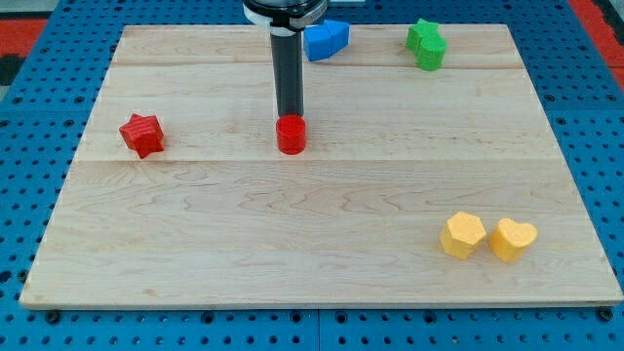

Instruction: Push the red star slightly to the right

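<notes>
The red star [142, 135] lies near the worktop's [322, 244] left edge. My tip [290, 118], a bare rod with no hand, touches a red cylinder [291, 135], well to the star's right. At the view's top sit two blue blocks [326, 39] and two green blocks [426, 44]; a yellow hexagon and a yellow heart lie bottom right.

Single camera looked down obliquely from the near edge of my desk [322, 253], framing the whole board.

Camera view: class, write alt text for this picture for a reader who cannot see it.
My tip rests just behind a red cylinder mid-board, well right of the red star. Two blue blocks and two green blocks sit along the top; a yellow hexagon and a yellow heart sit bottom right.
</notes>
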Motion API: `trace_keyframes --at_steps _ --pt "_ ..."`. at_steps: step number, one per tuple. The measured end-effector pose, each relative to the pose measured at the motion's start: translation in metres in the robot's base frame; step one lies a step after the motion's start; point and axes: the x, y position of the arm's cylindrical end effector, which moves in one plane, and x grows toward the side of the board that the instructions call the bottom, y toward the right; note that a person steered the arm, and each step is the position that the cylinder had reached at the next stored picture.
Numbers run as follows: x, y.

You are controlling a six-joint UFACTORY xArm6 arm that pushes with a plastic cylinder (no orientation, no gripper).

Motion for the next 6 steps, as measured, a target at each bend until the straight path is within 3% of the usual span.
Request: trace_keyframes --at_steps 2,4,5,6 --pt "-0.067 -0.118" --pt "-0.004 -0.207" --pt "0.04 -0.201" --pt "0.054 -0.157"
